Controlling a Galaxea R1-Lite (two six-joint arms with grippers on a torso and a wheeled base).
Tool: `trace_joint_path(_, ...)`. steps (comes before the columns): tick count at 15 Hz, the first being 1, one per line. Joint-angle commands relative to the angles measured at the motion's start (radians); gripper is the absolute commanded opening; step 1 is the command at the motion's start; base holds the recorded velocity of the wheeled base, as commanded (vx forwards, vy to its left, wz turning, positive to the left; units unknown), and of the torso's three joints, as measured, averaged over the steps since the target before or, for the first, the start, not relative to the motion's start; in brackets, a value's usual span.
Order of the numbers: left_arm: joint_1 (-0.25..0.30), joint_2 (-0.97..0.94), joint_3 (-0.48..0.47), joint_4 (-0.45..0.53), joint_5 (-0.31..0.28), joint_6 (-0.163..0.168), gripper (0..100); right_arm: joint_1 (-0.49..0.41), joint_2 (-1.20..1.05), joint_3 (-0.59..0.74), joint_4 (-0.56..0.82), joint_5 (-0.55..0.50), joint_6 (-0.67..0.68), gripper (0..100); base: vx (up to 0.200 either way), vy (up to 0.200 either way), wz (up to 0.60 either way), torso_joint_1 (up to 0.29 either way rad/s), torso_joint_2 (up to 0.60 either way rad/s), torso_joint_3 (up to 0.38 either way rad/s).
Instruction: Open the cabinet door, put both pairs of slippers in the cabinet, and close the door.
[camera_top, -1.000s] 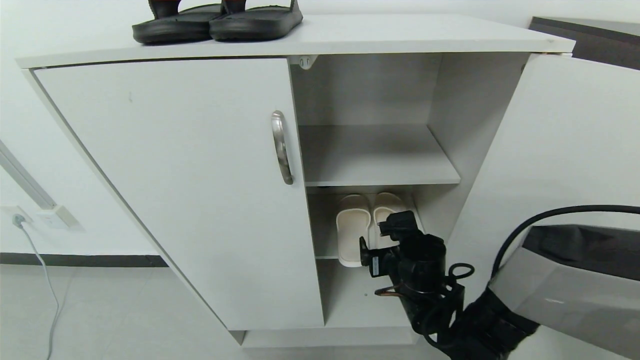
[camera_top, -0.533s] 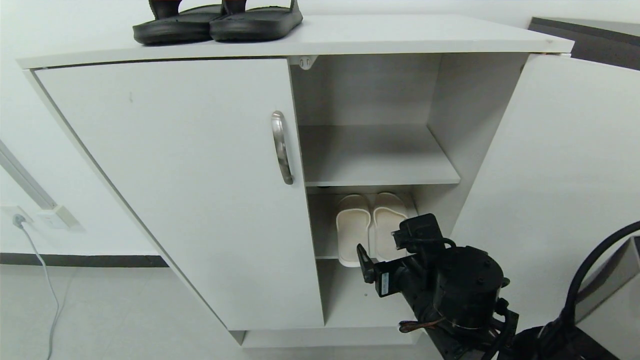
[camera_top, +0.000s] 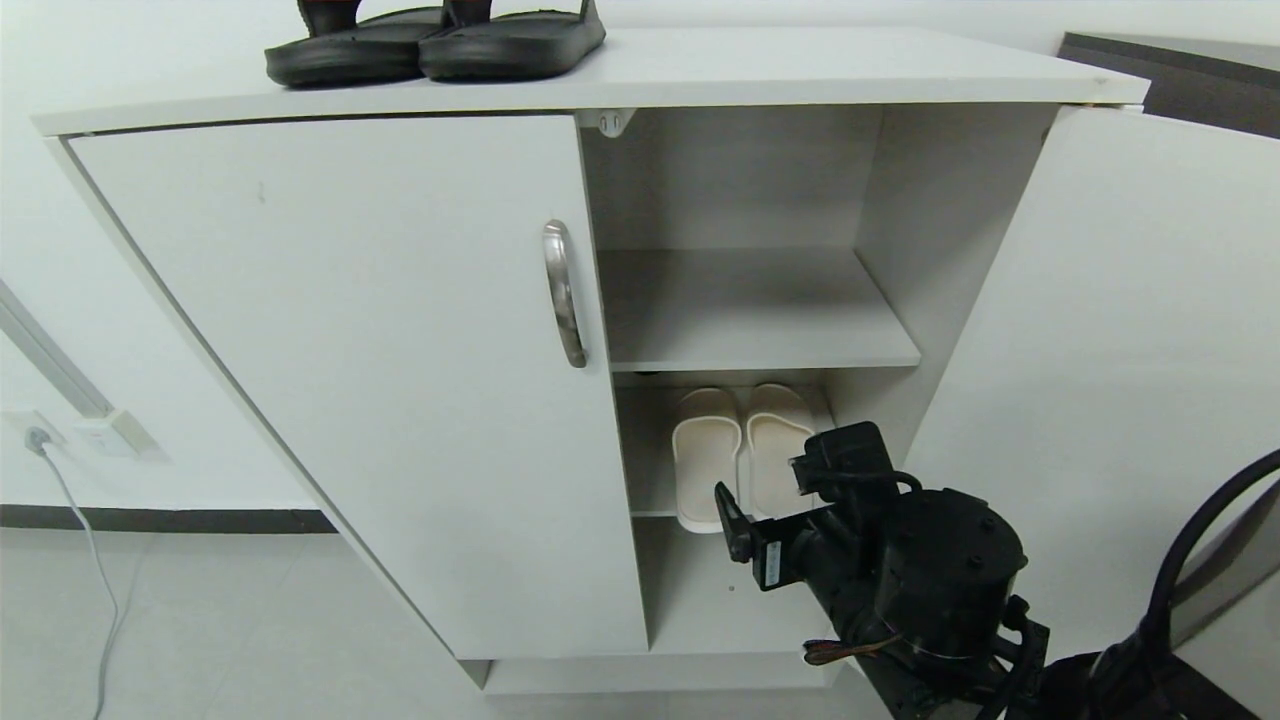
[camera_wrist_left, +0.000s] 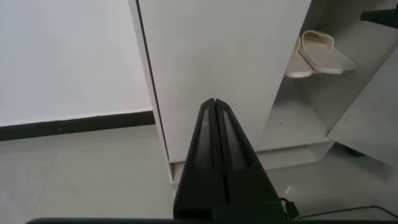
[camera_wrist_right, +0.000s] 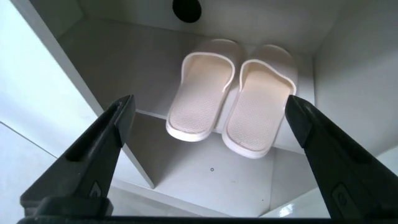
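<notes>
Far left on the wall there's a white wall socket. A thin white cable hangs from it down to the pale tiled floor, and a dark baseboard strip runs along the bottom of the wall.

Next over is the white wooden cabinet. A pair of chunky black rubber slippers sits on its top towards the left end, side by side and touching. The cabinet's left door is shut, with a curved brushed-metal handle on its inner edge. The robot's left gripper hangs low in front of that shut door, well apart from it. Its two black fingers are pressed flat together with nothing between them.

The right half of the cabinet stands open. There's an upper shelf, and on the shelf below it sits a pair of cream moulded foam slippers. They're side by side, toes towards the back panel, and the heels poke just past the shelf's front edge. A dark round hole shows in the back panel above them.

The right gripper hangs just outside that lower compartment, facing the cream pair. Its fingers are spread wide apart, holding nothing, and it's not touching the slippers. Far right, the cabinet's right door is swung wide open.
</notes>
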Motion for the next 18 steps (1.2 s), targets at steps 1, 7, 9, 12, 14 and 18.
trace_joint_path(1, -0.001, 0.001, 0.000, 0.000, 0.000, 0.000, 0, 0.001, 0.001, 0.002, 0.000, -0.002, 0.000, 100, -0.200, 0.000, 0.00, 0.002, 0.00, -0.007)
trace_joint_path(7, 0.001, 0.001, 0.000, 0.000, 0.000, 0.001, 0, 0.001, 0.007, 0.010, -0.003, -0.002, -0.001, 100, -0.167, 0.000, 0.00, 0.000, 0.00, 0.003)
trace_joint_path(9, -0.001, 0.001, 0.000, 0.000, 0.000, 0.001, 0, 0.001, 0.007, 0.017, -0.004, -0.002, 0.000, 100, 0.000, 0.000, 0.00, 0.000, 0.00, 0.000)
trace_joint_path(12, 0.001, 0.001, 0.000, 0.000, -0.001, 0.001, 0, -0.001, 0.007, 0.020, -0.004, -0.002, 0.000, 100, 0.000, 0.000, 0.00, 0.000, 0.00, 0.000)
trace_joint_path(14, -0.001, 0.001, 0.000, 0.000, -0.001, 0.003, 0, 0.001, 0.007, 0.020, -0.006, -0.002, 0.000, 100, 0.000, 0.000, 0.00, 0.000, 0.00, 0.000)
trace_joint_path(18, 0.001, 0.001, 0.000, 0.000, -0.001, 0.004, 0, -0.001, 0.007, 0.022, -0.021, -0.005, -0.001, 100, 0.000, 0.000, 0.00, 0.000, 0.00, 0.000)
